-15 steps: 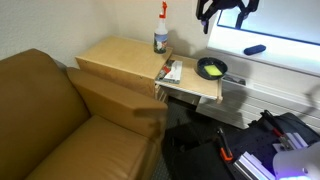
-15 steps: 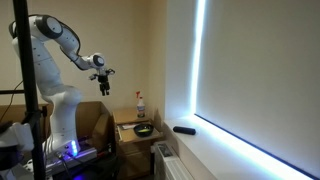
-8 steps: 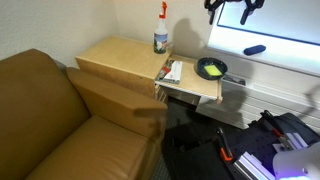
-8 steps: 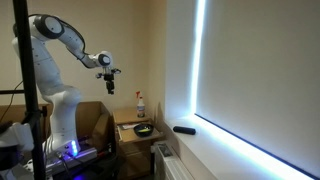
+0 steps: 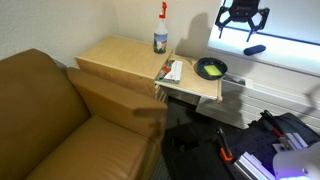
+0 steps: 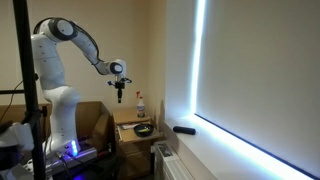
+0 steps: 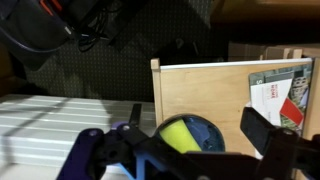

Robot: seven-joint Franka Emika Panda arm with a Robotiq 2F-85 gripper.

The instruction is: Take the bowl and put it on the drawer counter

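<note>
The gripper (image 5: 243, 22) hangs in the air well above the shelf (image 5: 195, 88), its fingers spread apart and grasping nothing. The bowl (image 5: 210, 68) — black, with something flat and yellow-green lying in it — sits on the shelf toward its window end, with nothing touching it. In the wrist view the bowl (image 7: 190, 133) shows below the camera, between the two blurred fingers, on the shelf's pale wood. A booklet (image 5: 171, 71) lies at the other end of the shelf, near the bowl but apart from it. The cabinet (image 5: 115, 55) stands right against the shelf on the booklet's side — a spray bottle (image 5: 161, 30) stands upright on its flat top, close to the shelf.
</note>
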